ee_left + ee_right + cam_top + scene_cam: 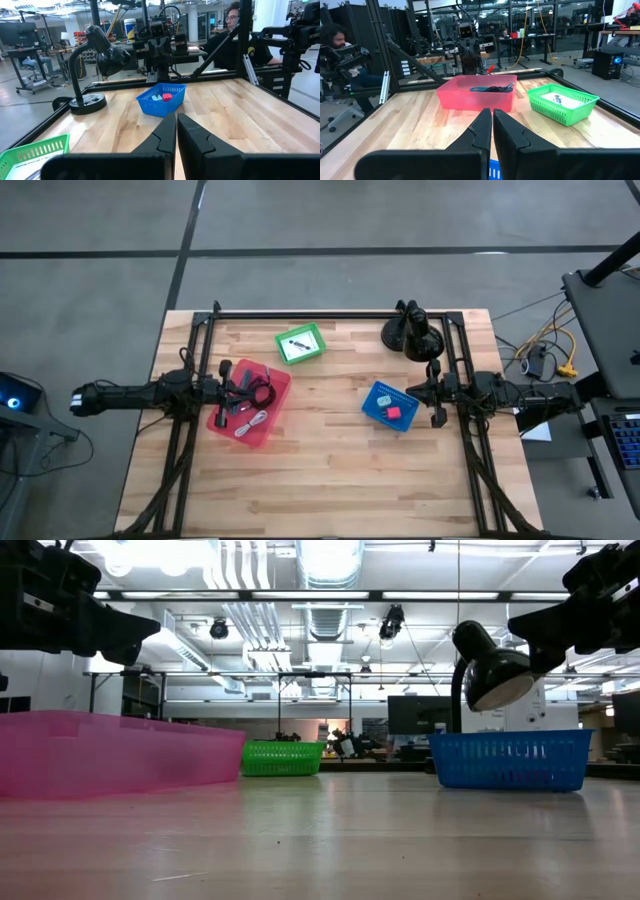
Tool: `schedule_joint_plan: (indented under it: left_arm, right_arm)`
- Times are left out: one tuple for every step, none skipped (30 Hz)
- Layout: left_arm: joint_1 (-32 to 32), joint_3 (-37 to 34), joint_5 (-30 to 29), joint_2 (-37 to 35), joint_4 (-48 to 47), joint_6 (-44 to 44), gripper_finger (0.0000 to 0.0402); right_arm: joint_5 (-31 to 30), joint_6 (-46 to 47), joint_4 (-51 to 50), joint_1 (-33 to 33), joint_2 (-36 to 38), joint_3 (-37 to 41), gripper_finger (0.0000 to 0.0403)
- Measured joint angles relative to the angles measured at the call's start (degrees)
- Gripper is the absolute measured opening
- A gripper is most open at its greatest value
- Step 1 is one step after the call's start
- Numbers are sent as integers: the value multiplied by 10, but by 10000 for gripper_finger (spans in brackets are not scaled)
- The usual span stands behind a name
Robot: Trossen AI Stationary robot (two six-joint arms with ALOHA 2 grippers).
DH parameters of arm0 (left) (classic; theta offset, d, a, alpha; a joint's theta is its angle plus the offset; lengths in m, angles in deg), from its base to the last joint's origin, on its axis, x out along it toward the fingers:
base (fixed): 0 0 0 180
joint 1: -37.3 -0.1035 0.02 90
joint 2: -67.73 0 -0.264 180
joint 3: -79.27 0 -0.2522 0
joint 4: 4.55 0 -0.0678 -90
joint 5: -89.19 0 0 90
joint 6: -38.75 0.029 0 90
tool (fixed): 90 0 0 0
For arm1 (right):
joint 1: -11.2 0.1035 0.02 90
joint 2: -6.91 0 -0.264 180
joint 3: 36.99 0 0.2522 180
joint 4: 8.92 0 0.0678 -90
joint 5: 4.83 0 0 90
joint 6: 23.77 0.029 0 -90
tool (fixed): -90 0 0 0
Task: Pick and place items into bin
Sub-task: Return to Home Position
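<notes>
A workshop with a grey concrete floor [330,220] holds a pale wooden table [330,480] edged by a black frame. The level view across the tabletop shows ceiling ducts and strip lights behind it.

From above, a pink bin [272,423] lies on the table's left side. A green basket [301,330] sits near the far edge, and a blue basket [372,410] is on the right. A black desk lamp [410,335] stands at the far right corner, close behind the blue basket.

The left gripper [176,117] is at the pink bin's left edge with its fingers pressed together, holding nothing. The right gripper [492,111] is just beside the blue basket, also pressed together and empty.

The overhead view shows what the level view hides behind the basket walls. A black coiled cable [258,390] and a white cable [252,424] lie inside the pink bin. A pink-red piece [393,413] and a pale blue bit [385,400] lie in the blue basket. The green basket holds something white with a dark mark that is too small to identify.

The right wrist view looks across to the pink bin, where a bluish cable [490,89] shows above its rim. Each wrist view also shows a seated person [235,30] beyond the table, which the overhead view does not include.
</notes>
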Motion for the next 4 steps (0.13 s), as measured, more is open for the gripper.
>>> schedule_joint_plan:
  left_arm:
    - [0, 0, 0, 0, 0, 0, 0]
    - [0, 0, 0, 0, 0, 0, 0]
    - [0, 0, 0, 0, 0, 0, 0]
    - [0, 0, 0, 0, 0, 0, 0]
  right_arm:
    - [0, 0, 0, 0, 0, 0, 9]
    - [0, 0, 0, 0, 0, 0, 9]
    - [0, 0, 0, 0, 0, 0, 9]
    - [0, 0, 0, 0, 0, 0, 9]
